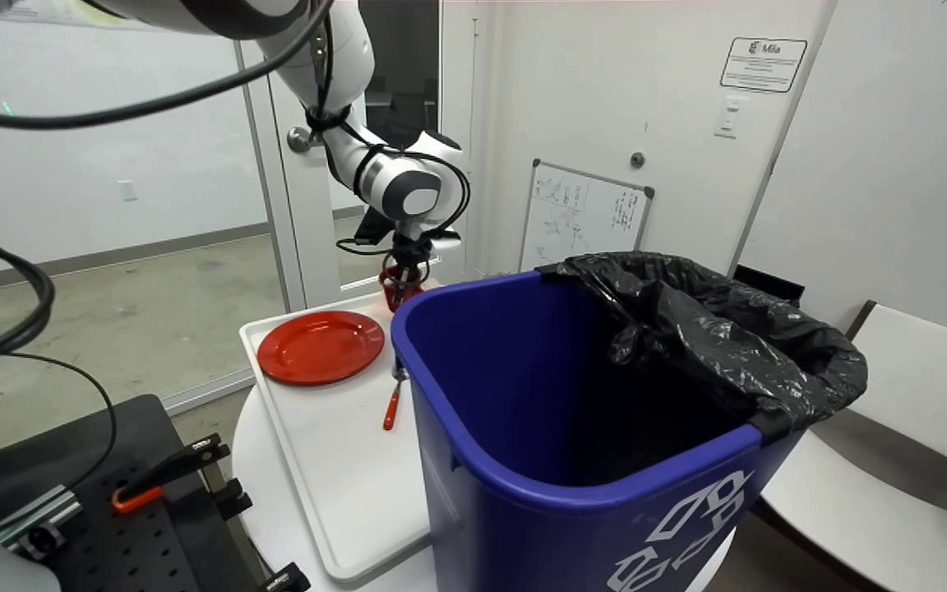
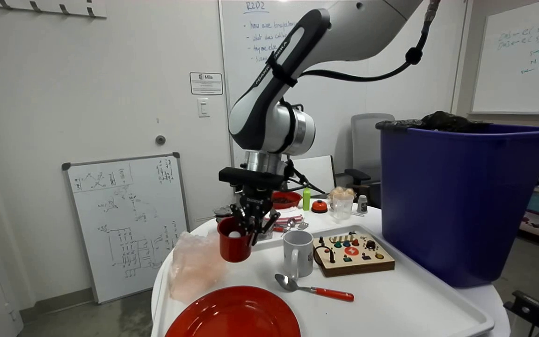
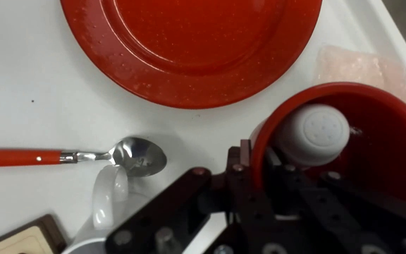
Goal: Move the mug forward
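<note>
End effector [image 3: 258, 155] clamped on red mug [image 2: 234, 245] at rim, white shaker [image 3: 315, 132] inside, mug base clear of tray [image 2: 391, 306], red-handled spoon [image 2: 328, 293] beside white mug [image 2: 304, 252]

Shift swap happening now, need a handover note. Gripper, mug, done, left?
Gripper: shut on the wall of the red mug, at its rim.
Where: the red mug is roughly upright, near the red plate and the white mug, with a white shaker-like object inside. It's clear of the tray.
Done: grasp made. How much of the forward move is done can't be told.
Left: probably any remaining forward travel, then set down and release.
</note>
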Controlling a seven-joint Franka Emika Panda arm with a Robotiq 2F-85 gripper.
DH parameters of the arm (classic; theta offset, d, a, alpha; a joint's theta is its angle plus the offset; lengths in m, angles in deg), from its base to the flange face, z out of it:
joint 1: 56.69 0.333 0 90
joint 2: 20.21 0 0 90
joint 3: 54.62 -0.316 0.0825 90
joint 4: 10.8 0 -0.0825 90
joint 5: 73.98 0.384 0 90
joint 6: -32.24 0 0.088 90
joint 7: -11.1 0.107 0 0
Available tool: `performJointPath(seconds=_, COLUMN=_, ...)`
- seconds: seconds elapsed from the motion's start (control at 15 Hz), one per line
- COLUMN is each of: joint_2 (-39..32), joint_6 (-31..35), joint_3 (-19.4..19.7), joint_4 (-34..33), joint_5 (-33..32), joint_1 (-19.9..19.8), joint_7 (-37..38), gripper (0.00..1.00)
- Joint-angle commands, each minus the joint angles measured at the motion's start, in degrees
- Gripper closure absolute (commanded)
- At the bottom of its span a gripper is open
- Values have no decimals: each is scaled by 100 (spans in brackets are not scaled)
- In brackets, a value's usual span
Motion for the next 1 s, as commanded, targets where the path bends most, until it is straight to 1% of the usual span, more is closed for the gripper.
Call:
performJointPath(seconds=0.0, joint_2=-265, joint_6=209, joint_3=113, joint_4=-229, joint_5=240, joint_1=6, joint_7=833, gripper=98)
performJointPath(seconds=0.27, joint_2=-378, joint_6=452, joint_3=132, joint_4=-276, joint_5=311, joint_1=-32, joint_7=1694, gripper=98)
performJointPath(seconds=0.53, joint_2=-459, joint_6=783, joint_3=2, joint_4=-378, joint_5=437, joint_1=-117, joint_7=2182, gripper=98)
performJointPath(seconds=0.93, joint_2=-380, joint_6=1450, joint_3=70, joint_4=-182, joint_5=459, joint_1=-145, joint_7=2922, gripper=98)
